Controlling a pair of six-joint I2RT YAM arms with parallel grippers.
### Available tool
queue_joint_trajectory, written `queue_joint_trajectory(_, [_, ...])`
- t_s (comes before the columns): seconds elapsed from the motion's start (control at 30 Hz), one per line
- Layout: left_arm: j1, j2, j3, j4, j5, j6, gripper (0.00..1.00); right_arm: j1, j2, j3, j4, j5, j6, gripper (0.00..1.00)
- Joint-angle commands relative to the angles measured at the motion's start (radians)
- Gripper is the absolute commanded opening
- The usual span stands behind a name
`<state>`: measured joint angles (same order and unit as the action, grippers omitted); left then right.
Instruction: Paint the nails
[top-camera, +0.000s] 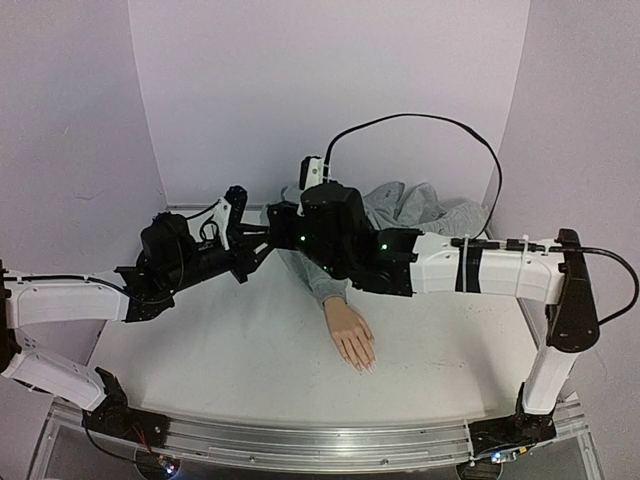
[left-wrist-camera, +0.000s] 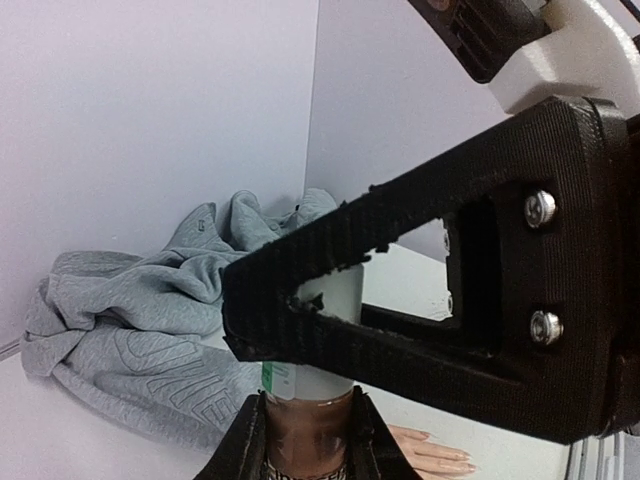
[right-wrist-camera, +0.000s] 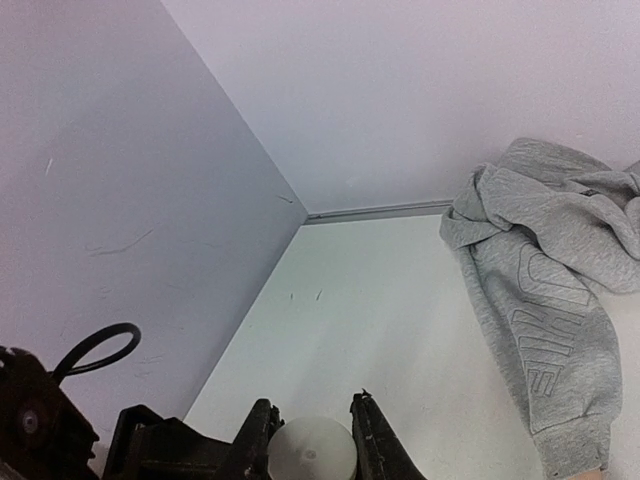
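Observation:
My left gripper (left-wrist-camera: 305, 418) is shut on a small polish bottle (left-wrist-camera: 305, 445) with a brown body, held upright above the table. My right gripper (right-wrist-camera: 312, 420) is shut on the bottle's white cap (right-wrist-camera: 312, 455), with a black finger (left-wrist-camera: 400, 345) crossing it in the left wrist view. Both grippers meet at the back left of the table, left gripper (top-camera: 248, 247) against right gripper (top-camera: 277, 232). The mannequin hand (top-camera: 350, 335) lies palm down mid-table, fingers toward the front. Its pale nails (top-camera: 366, 367) are apart from both grippers. The nails (left-wrist-camera: 466, 458) also peek in low in the left wrist view.
A grey sweatshirt (top-camera: 420, 210) lies bunched at the back, and its sleeve (top-camera: 318, 275) runs down to the hand's wrist. Walls close off the back and both sides. The right arm (top-camera: 490, 265) stretches across the table above the sleeve.

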<state>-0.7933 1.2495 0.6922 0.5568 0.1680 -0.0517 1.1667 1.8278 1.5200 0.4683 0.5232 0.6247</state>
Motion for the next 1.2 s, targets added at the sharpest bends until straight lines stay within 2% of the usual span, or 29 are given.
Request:
queue_joint_trajectory(0.0, [0.040,0.002,-0.003,-0.003,-0.189,0.008,0.00,0.073,0.023,0.111,-0.041,-0.021,0.024,0.09])
queue_joint_trajectory(0.1, [0.040,-0.020,-0.022,-0.024,-0.119,-0.002,0.00,0.068,-0.006,0.105,-0.037,-0.041,-0.030,0.30])
queue_joint_trajectory(0.23, [0.042,-0.037,-0.019,-0.084,-0.075,-0.016,0.00,0.031,-0.116,0.008,-0.030,-0.076,-0.103,0.56])
queue_joint_trajectory(0.4, [0.073,-0.060,0.001,-0.129,0.025,-0.065,0.00,-0.133,-0.265,-0.165,-0.001,-0.385,-0.129,0.79])
queue_joint_trajectory(0.53, [0.124,-0.061,0.029,-0.131,0.237,-0.155,0.00,-0.219,-0.368,-0.310,0.089,-0.605,-0.174,0.97])
queue_joint_trajectory(0.73, [0.164,-0.008,0.111,-0.117,0.591,-0.258,0.00,-0.289,-0.400,-0.418,0.242,-0.896,-0.162,0.98])
queue_joint_trajectory(0.8, [0.164,0.021,0.136,-0.071,0.739,-0.314,0.00,-0.289,-0.371,-0.417,0.283,-0.998,-0.154,0.98])
queue_joint_trajectory(0.87, [0.161,0.049,0.146,0.032,0.854,-0.401,0.00,-0.289,-0.351,-0.428,0.357,-1.085,-0.134,0.93])
queue_joint_trajectory(0.97, [0.150,0.075,0.135,0.212,0.928,-0.516,0.00,-0.289,-0.337,-0.460,0.515,-1.199,-0.087,0.83])
queue_joint_trajectory(1.1, [0.122,0.089,0.153,0.242,0.953,-0.528,0.00,-0.287,-0.311,-0.467,0.651,-1.286,-0.043,0.65])
queue_joint_trajectory(1.17, [0.113,0.099,0.163,0.245,0.960,-0.530,0.00,-0.286,-0.292,-0.464,0.689,-1.308,-0.023,0.60])
